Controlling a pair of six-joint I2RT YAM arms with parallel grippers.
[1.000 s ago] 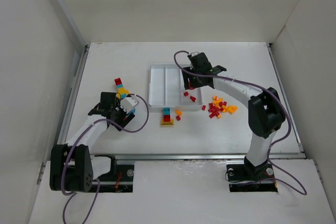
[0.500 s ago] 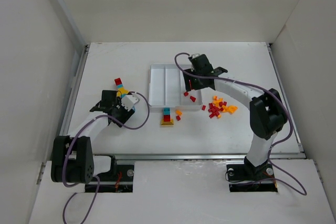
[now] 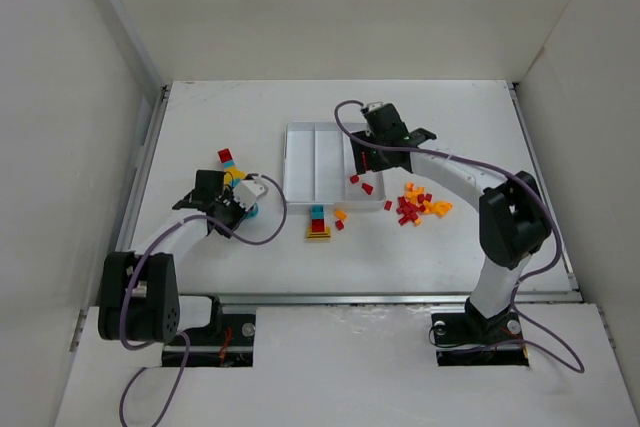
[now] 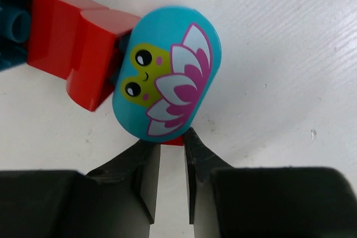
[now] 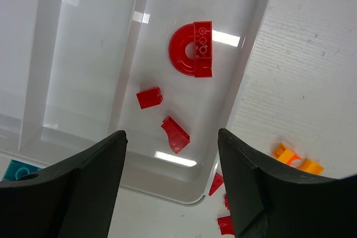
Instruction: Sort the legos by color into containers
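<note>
Elbow low on the bench (image 3: pixel 200 117), the left arm (image 3: pixel 172 239) stretches toward a clump (image 4: pixel 72 54) of legos well left of the tray (image 3: pixel 300 162). The left gripper (image 4: pixel 172 137) has its jaws at a thin slit, nipping a red sliver under the clump's oval teal tile (image 4: pixel 167 71), whose long axis runs diagonally across the wrist view. The right arm (image 3: pixel 450 172) bends over the tray's right compartment (image 5: pixel 223 4). The right gripper (image 5: pixel 170 137) hangs there, jaws wide, holding nothing. Red legos (image 5: pixel 192 48) lie inside this compartment; loose ones (image 3: pixel 420 202) sit right of the tray.
</note>
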